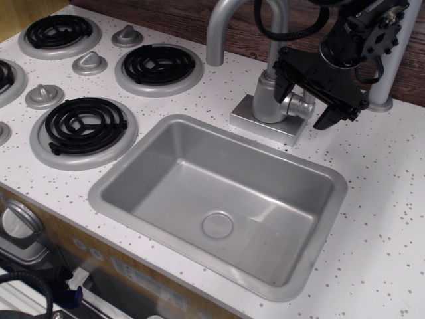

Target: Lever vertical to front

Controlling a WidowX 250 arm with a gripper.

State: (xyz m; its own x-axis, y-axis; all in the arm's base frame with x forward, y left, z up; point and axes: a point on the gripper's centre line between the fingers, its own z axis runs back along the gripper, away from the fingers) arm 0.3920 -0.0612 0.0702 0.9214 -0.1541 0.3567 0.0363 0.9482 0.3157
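Observation:
The faucet body (267,98) stands on its base plate (255,123) behind the sink. On its right side the lever (296,106) shows as a short silver stub with a round end, pointing right and slightly to the front. My black gripper (303,107) is open and hangs just above and around that stub. One finger (281,81) is by the faucet body and the other (330,114) is to the right of the stub. I cannot tell whether either finger touches the lever. The gripper hides the part of the lever above the stub.
The curved spout pipe (222,23) arches up from the faucet body and to the left. A straight grey pole (388,63) stands at the back right, close to my arm. The steel sink (126,169) lies in front. Black stove burners (85,125) and knobs (89,63) fill the left counter.

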